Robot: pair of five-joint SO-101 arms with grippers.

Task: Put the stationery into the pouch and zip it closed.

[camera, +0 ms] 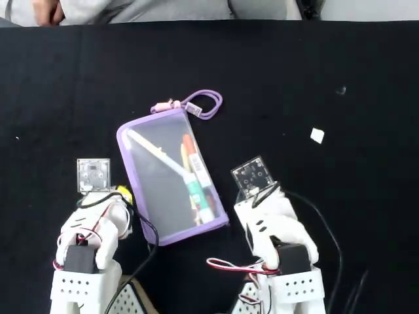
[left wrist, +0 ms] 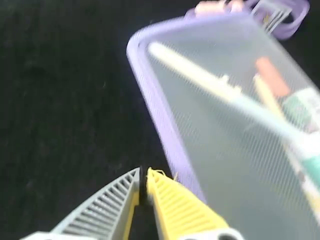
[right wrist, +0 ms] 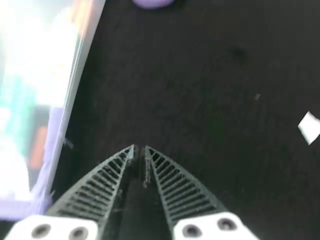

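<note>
- The pouch lies between both grippers with the pens inside. Its zipper pull is at the far end, so it looks zipped.
- The left gripper is pinched together and empty, just beside the pouch's edge.
- The right gripper is likewise pressed together on nothing, probably parked because the task is finished.

The pouch lies flat in the middle of the frame, tilted, its long side running from upper left to lower right. It is clear mesh with a purple border. A purple loop and a pink zip pull sit at its upper end. Inside lie a white pen, an orange marker and a green and white marker.
</note>
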